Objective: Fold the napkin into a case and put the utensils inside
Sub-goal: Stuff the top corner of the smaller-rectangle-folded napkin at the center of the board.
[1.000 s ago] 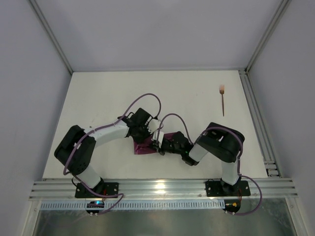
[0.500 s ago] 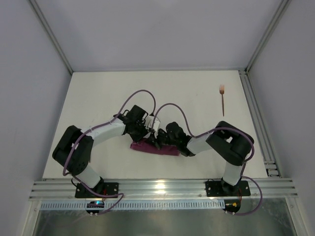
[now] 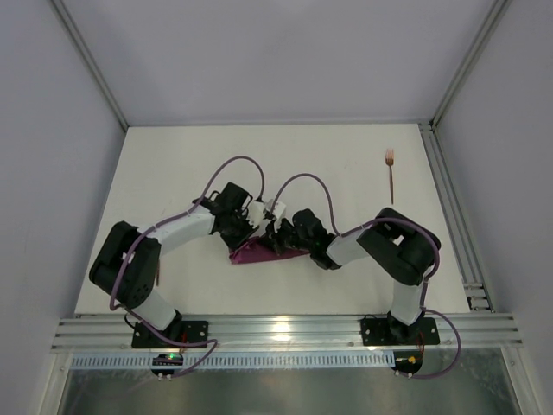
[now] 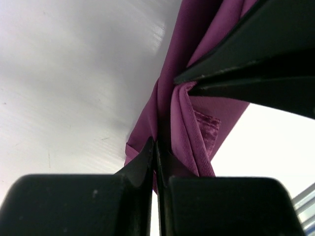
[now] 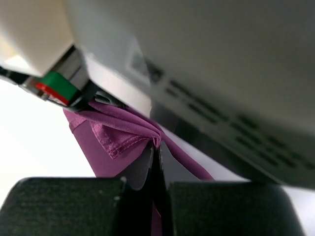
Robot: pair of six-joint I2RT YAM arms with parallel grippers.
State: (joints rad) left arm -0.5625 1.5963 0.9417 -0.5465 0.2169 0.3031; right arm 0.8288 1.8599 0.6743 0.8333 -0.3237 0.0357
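Maroon cloth: napkin (image 3: 257, 253), bunched in folds, lying near the middle of the table (image 3: 173, 173) toward its near edge, under both grippers.
Left gripper (image 4: 156, 147): jaws clenched on a fold of the napkin.
Right gripper (image 5: 155, 147): jaws pinched on a neighbouring fold, its tips just beside the other arm's.
Cloth seems partly lifted between them, though the top view is too small to be sure.
Copper fork (image 3: 391, 177): alone at the table's far right, head pointing away from the arms, well apart from the napkin.
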